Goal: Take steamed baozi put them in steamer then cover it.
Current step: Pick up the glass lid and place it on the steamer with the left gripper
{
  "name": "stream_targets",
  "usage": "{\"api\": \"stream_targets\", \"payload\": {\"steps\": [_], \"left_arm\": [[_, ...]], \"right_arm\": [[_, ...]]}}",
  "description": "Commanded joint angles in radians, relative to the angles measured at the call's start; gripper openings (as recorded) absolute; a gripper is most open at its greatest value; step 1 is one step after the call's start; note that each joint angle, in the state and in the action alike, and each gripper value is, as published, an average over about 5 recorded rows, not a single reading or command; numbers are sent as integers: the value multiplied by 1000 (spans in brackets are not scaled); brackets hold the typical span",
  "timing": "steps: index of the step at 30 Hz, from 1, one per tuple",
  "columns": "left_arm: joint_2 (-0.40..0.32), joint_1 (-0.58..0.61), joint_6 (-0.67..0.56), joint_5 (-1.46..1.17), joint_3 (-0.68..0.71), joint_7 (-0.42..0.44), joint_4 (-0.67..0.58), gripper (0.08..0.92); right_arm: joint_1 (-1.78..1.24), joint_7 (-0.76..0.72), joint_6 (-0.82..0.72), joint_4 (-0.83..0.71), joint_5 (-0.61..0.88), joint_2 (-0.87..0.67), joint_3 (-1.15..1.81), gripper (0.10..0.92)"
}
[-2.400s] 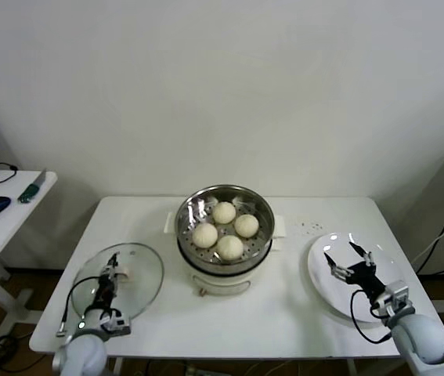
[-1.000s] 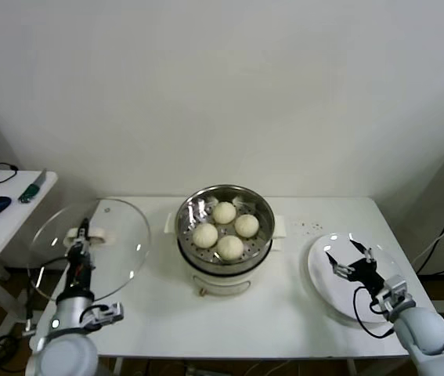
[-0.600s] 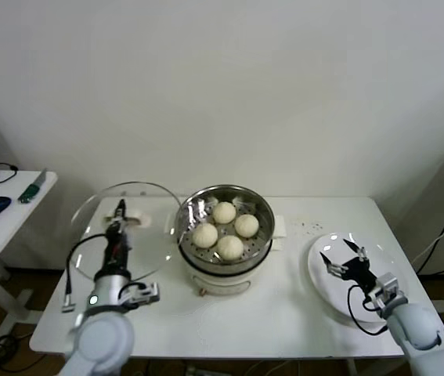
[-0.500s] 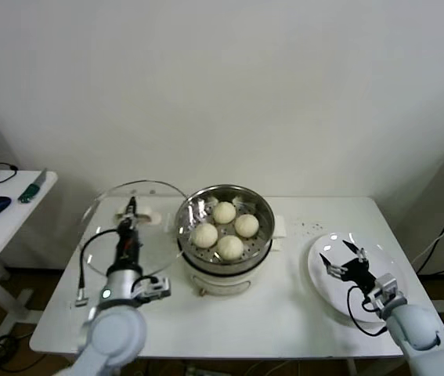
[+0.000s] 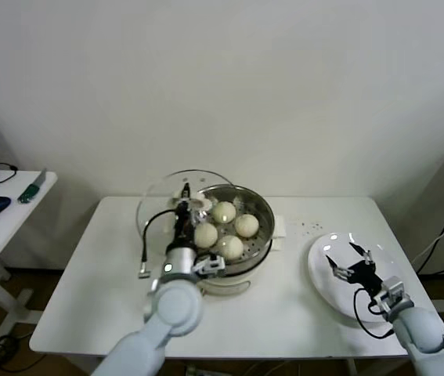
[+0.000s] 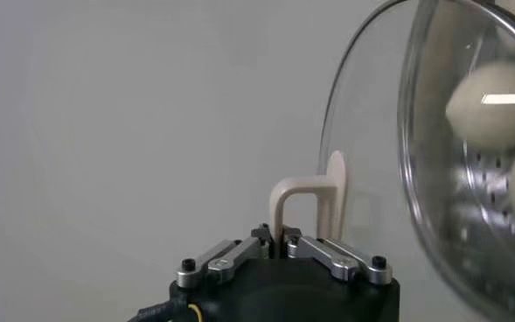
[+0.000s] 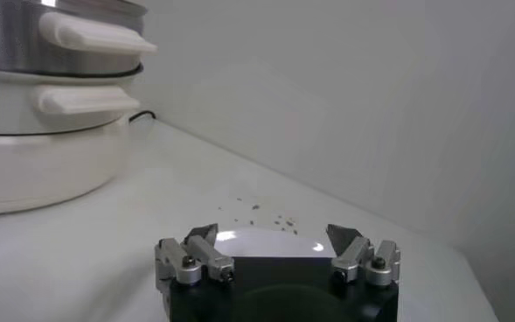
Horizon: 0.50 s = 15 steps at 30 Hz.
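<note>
- Since a moment ago, the round clear glass lid with its cream-white bar handle has come across from the table's left side. Now it hangs tilted over the left edge of the round shiny steel steamer basket.
- Left gripper stays clenched on the lid's handle.
- Four small round cream-white buns sit inside the steamer, so only the covering is left, I think.
- Right gripper waits spread wide over the flat white round plate, right of the steamer.

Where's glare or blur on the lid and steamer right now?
Head view: cover nearly see-through, only its rim glints; steamer wall mirrors the baozi. Left wrist view: bright streak on cover rim, baozi behind glass soft.
</note>
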Motion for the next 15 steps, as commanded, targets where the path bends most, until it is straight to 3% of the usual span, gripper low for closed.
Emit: {"api": "stream_targets", "payload": {"steps": [1, 15], "left_arm": [[-201, -102, 48, 47, 124, 25, 161, 147], [-218, -92, 48, 56, 119, 36, 247, 147]], "right_arm": [[-30, -4, 11, -1, -2, 3, 63, 823], [-35, -8, 62, 10, 49, 16, 87, 823]]}}
